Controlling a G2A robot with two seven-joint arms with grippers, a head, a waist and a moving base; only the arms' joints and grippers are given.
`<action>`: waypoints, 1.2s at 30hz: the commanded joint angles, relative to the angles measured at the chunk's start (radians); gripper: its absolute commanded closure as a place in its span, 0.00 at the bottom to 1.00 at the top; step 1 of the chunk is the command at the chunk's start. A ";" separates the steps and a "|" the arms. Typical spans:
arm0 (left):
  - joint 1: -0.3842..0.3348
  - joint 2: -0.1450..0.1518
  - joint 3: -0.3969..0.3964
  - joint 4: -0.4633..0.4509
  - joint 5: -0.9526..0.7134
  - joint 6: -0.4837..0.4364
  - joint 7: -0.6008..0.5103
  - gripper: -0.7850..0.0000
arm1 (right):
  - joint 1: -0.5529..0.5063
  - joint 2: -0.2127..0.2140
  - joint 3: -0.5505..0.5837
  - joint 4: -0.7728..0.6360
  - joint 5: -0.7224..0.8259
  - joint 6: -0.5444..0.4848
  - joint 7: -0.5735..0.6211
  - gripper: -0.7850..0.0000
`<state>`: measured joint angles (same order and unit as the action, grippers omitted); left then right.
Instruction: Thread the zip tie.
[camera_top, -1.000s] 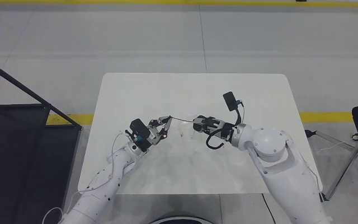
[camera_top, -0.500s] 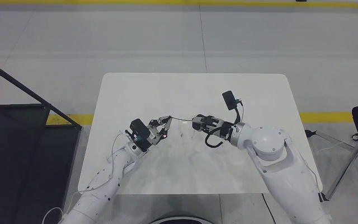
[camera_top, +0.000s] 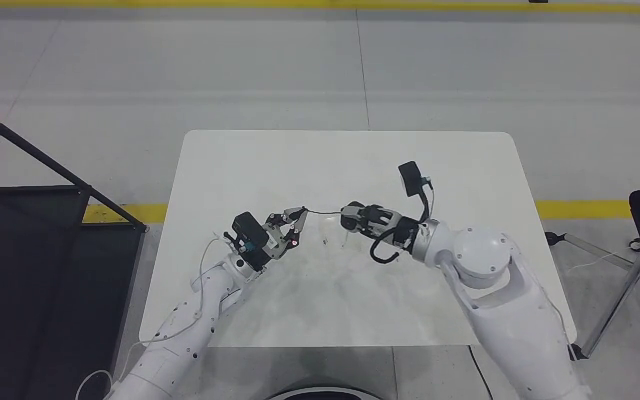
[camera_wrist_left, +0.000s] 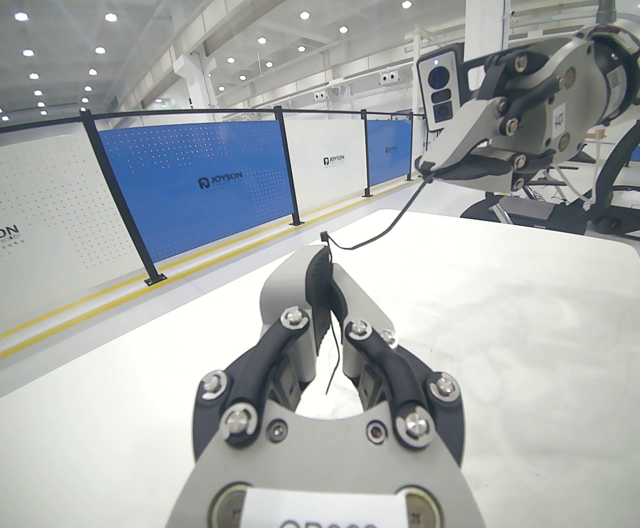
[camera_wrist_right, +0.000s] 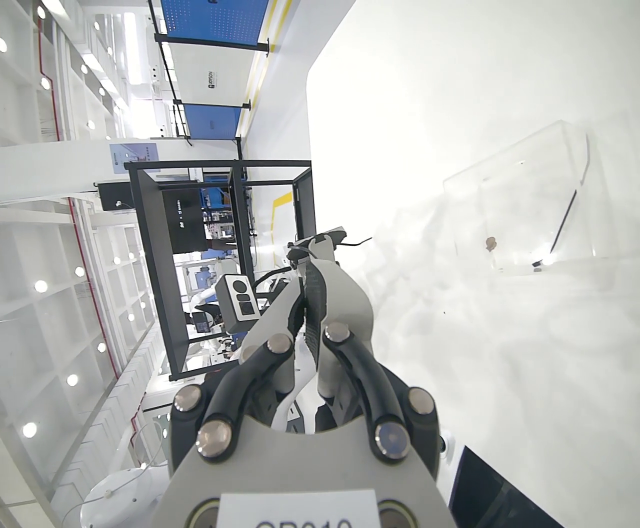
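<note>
White table (camera_top: 300, 170); clear box (camera_wrist_right: 520, 200) resting on it.

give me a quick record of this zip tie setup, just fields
table: white, both arms over its middle
zip tie: thin, black, held off the table, stretched between the two grippers
left gripper: shut on the zip tie just below its small square head, a loose end hanging below the grip
right gripper: shut on the far end of the zip tie
threaded: cannot tell
clear box: on the table, with a thin black strip and a small brown bit in it
</note>
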<state>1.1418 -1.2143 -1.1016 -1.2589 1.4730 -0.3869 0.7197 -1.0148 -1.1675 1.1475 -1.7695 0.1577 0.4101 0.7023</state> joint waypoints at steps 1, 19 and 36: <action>0.000 0.000 0.000 0.000 0.000 0.000 0.000 1.00 | -0.003 0.000 0.005 0.002 0.015 -0.010 -0.001 1.00; 0.000 0.000 0.000 0.000 0.000 0.000 0.000 1.00 | -0.015 -0.006 0.015 0.034 0.119 -0.100 -0.011 1.00; 0.000 0.000 0.000 0.000 0.000 0.000 0.000 1.00 | -0.014 -0.013 0.009 0.057 0.172 -0.142 -0.036 1.00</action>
<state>1.1418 -1.2143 -1.1016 -1.2589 1.4730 -0.3869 0.7197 -1.0306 -1.1808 1.1589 -1.7129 0.3342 0.2642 0.6660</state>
